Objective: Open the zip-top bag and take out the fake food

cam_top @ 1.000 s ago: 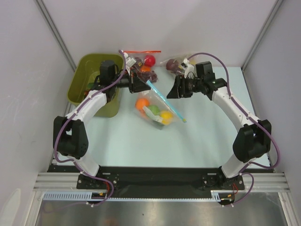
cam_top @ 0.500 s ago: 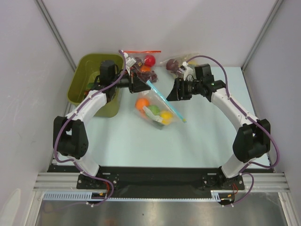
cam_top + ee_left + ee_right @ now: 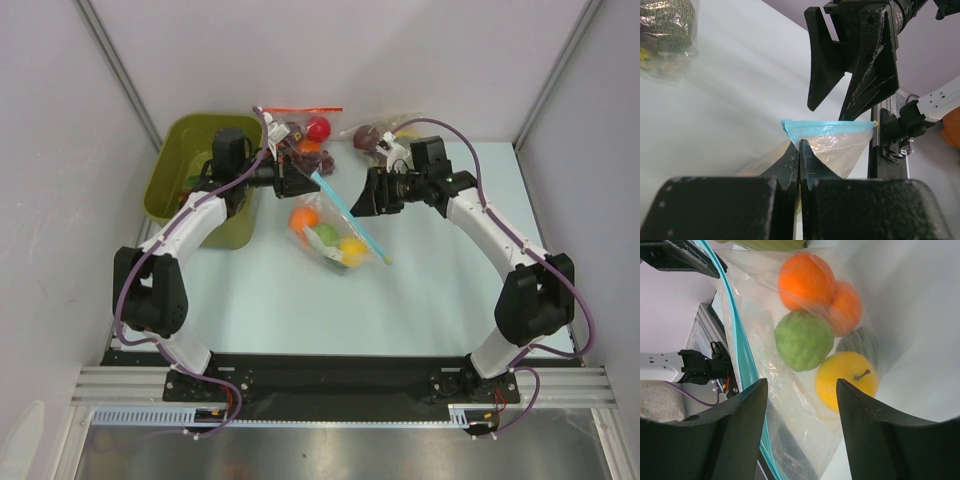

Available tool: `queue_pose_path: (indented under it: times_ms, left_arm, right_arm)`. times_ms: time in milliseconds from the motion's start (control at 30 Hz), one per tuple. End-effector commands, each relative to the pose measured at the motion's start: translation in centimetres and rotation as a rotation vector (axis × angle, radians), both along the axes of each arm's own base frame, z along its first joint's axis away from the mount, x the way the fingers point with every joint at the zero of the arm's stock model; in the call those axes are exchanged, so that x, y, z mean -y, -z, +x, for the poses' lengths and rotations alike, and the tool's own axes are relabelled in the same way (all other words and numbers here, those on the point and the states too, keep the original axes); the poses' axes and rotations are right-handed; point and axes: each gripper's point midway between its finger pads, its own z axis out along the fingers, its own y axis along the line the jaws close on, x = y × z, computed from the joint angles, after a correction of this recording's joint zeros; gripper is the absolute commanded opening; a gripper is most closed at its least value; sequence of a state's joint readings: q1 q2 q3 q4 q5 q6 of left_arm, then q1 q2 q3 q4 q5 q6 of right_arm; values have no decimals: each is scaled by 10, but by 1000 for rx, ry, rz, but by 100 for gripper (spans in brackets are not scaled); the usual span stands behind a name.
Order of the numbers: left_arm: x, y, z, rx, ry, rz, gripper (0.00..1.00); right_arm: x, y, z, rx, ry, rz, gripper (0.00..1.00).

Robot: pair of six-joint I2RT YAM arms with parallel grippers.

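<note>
The zip-top bag (image 3: 335,238) lay near the middle of the table (image 3: 420,290), slightly toward the far edge. The fake food (image 3: 803,340) sat inside it: orange, light green, yellow and dark green fruits. Its light-blue zip strip (image 3: 352,218) slanted up to the left fingers (image 3: 790,167), which were pressed together, pinching the strip's far end. The right fingers (image 3: 740,430) stood spread just beside the strip, holding nothing. Beyond them an olive bin (image 3: 175,135) stood by the far left corner. A bag with a red-orange strip (image 3: 300,120) and a bag of dark fruit (image 3: 372,135) lay along the far edge.

Overhead cam; wrist cams close on bag (image 3: 330,238)
</note>
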State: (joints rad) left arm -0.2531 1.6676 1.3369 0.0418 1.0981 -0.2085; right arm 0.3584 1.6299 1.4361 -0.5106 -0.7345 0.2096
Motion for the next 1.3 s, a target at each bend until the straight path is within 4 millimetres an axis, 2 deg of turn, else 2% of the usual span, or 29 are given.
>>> queue_pose_path:
  times_ms: [0,433,733,1000,1267]
  left_arm:
    - [0,-21,-8,96,18,-12,0]
    - [0,-19,-6,91,18,-10,0]
    - [1,-17,-4,83,15,-7,0]
    - [1,-17,-2,82,13,-2,0]
    - [1,-18,-2,84,13,-2,0]
  right_arm:
    - [-4,-32,-4,78,-21,48,62]
    - [-5,-43,3,99,-31,55,62]
    - [-6,-43,-2,90,-46,60,62]
    - [-16,-43,-6,81,-77,85,62]
    - [-30,-32,-8,62,-109,85,62]
